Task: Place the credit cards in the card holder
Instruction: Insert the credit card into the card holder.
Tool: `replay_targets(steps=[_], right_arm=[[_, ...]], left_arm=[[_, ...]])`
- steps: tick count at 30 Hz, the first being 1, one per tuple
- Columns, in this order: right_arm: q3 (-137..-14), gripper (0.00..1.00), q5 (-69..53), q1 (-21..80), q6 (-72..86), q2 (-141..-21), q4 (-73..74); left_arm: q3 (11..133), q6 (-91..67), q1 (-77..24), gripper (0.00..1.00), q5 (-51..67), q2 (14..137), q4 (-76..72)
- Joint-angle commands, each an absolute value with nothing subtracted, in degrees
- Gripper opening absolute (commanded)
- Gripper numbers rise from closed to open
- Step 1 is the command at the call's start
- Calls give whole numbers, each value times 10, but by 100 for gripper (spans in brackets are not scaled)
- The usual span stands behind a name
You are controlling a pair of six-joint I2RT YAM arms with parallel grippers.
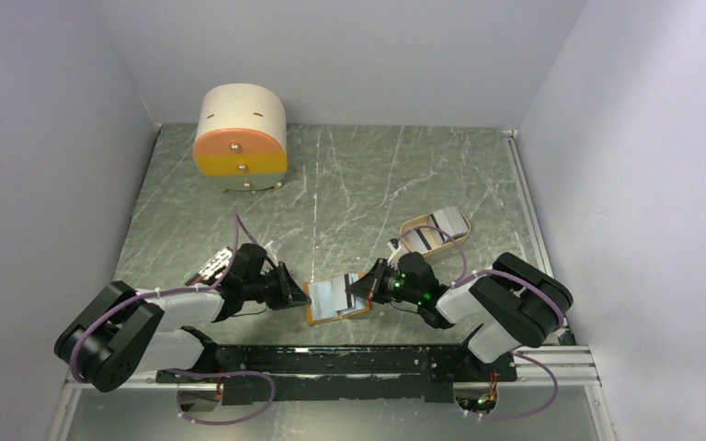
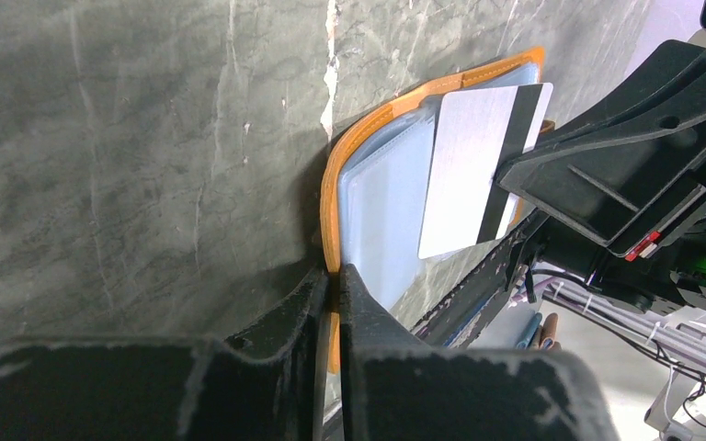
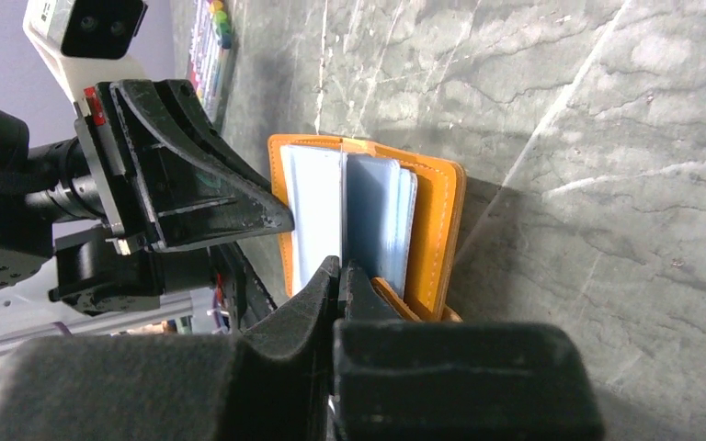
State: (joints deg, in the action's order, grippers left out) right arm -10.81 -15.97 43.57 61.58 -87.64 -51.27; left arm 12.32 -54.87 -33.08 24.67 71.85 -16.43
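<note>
Card holder [image 1: 335, 303] sits open at the near middle of the bench [image 1: 358, 184], its pale blue inside showing, caught between the two arms. At the far left of the bench stands a round cream-and-orange drawer box [image 1: 241, 138]. Nearer, the left claw [image 2: 334, 271] is clenched on the holder's orange edge. A silver-grey credit card [image 2: 473, 165] with a dark stripe stands against the blue leaves, partly over the holder. On its right, the right claw [image 3: 340, 266] is pinched shut on this card, its fingertips right at the holder's blue leaves. Farther right and back, apart from the holder, a tan oval tray [image 1: 414, 230] carries more credit cards [image 1: 448, 223].
</note>
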Motion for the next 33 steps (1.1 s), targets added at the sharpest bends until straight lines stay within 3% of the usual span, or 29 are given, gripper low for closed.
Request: replay_targets(steps=[1,33], right_arm=[[-105,0,-138,437,604,-866,-514],[-85,0,-157,471,596,-927,-625]], left_arm=[[116,-546,-333,10,247,714,-171],[122,-544,-333,9,250,718,-173]])
